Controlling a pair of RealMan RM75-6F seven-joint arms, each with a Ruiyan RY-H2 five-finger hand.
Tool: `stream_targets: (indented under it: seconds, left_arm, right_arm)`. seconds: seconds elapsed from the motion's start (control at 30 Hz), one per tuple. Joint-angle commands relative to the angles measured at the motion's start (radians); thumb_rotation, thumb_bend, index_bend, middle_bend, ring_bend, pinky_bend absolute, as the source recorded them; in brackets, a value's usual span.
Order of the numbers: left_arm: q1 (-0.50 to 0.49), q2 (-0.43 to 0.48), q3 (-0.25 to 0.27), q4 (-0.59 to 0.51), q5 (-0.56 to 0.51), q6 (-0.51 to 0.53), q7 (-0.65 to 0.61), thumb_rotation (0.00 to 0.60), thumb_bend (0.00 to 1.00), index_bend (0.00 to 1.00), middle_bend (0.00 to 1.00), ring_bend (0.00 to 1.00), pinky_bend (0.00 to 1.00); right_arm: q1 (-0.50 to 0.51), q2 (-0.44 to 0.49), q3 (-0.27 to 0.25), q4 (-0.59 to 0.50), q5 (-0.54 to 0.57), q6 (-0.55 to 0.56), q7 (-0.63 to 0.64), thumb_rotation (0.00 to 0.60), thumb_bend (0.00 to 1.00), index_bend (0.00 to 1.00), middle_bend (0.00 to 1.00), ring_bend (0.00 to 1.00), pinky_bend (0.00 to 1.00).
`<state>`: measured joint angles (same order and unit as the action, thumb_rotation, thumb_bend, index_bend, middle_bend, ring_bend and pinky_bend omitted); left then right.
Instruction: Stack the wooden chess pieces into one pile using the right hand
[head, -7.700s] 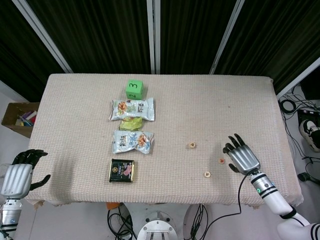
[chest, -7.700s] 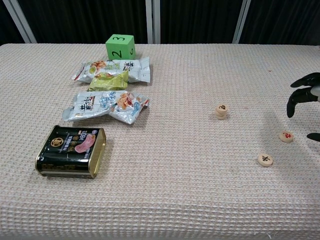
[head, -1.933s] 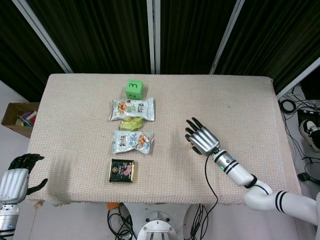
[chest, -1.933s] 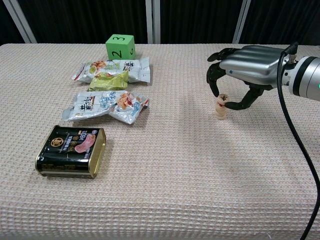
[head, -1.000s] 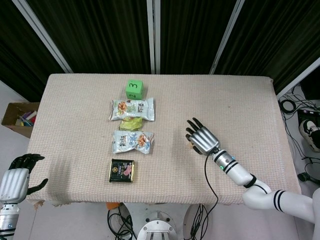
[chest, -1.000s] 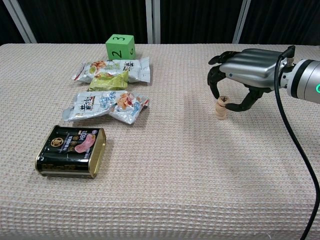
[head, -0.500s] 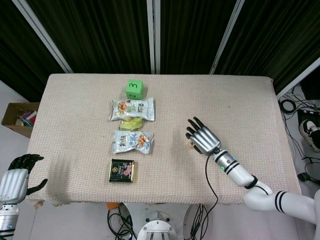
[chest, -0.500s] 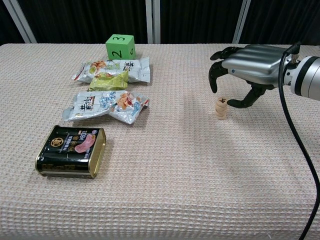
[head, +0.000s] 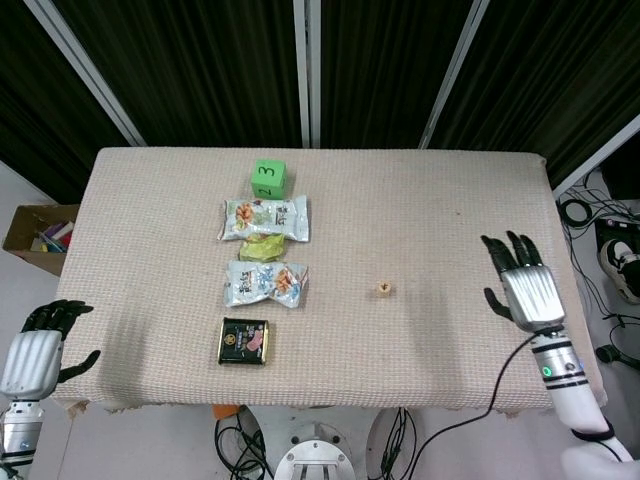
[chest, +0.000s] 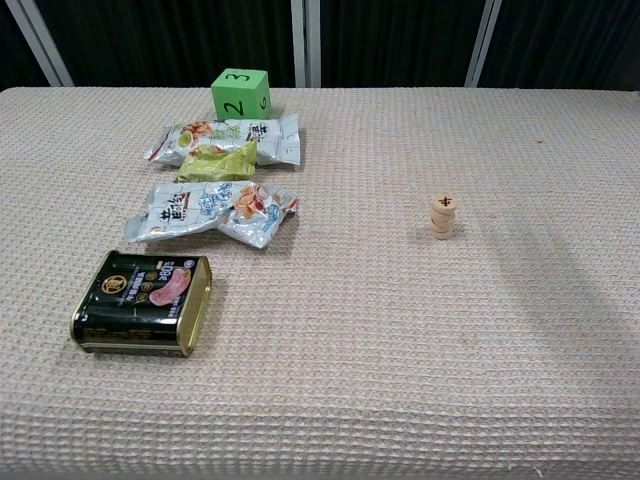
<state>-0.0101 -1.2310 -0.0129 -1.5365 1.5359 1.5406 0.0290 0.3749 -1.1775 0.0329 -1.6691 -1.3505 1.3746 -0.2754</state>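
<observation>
1. Step in hand: stacking looks complete. The chess pieces (chest: 443, 217) stand as one upright pile on the worktop (chest: 400, 380), mid-right of centre. No loose pieces visible elsewhere in either view.
2. My right hand (head: 526, 287) is released: fingers (head: 508, 247) spread apart, holding nothing. It sits near the right edge of the worktop in the head view and is out of the chest view.
3. My left hand (head: 38, 345) hangs off the front-left corner, beyond the worktop edge; fingers open, only slightly bent, nothing in them. Not needed for this task.
4. Pile vs. right fingers: well apart, no contact. The pile lies to the left of the right hand, toward the worktop centre, w/ bare cloth between them.
5. Pile condition: looks vertical in the chest view, top piece w/ its mark facing up. Exact piece count is hard to read at this res.; the head view shows only the top face (head: 384, 289).
6. Next move, my judgement: none req'd on the pile. Keep the right hand clear & park it; any pass near the pile risks toppling it, since the pieces are small and only resting on one another.
7. Other items, i.e. green cube (chest: 241, 93), snack packets (chest: 213, 212) and tin (chest: 142, 303), sit on the left half, well apart from the pile. Leave as is.
</observation>
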Motion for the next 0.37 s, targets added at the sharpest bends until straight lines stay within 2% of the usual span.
stream_targets:
  seconds: [0.03,0.17,0.37]
  left_arm:
    - [-0.005,-0.001,-0.005,-0.016,0.003,0.003,0.022,0.6,0.17,0.27,0.22,0.15,0.19]
    - [-0.007,0.0,-0.006,-0.04,0.005,0.006,0.051,0.6,0.17,0.27,0.22,0.15,0.19]
    - [-0.002,0.0,-0.012,-0.063,-0.003,0.02,0.082,0.6,0.17,0.27,0.22,0.15,0.19]
  right_arm:
    - [-0.144,0.061,-0.072,-0.022,-0.046,0.126,0.142,0.6,0.32,0.0,0.1,0.0,0.07]
    - [-0.22,0.058,-0.097,0.018,-0.091,0.204,0.19,0.6,0.32,0.0,0.09,0.0,0.05]
    - [-0.248,0.041,-0.088,0.068,-0.137,0.228,0.234,0.6,0.32,0.0,0.1,0.0,0.03]
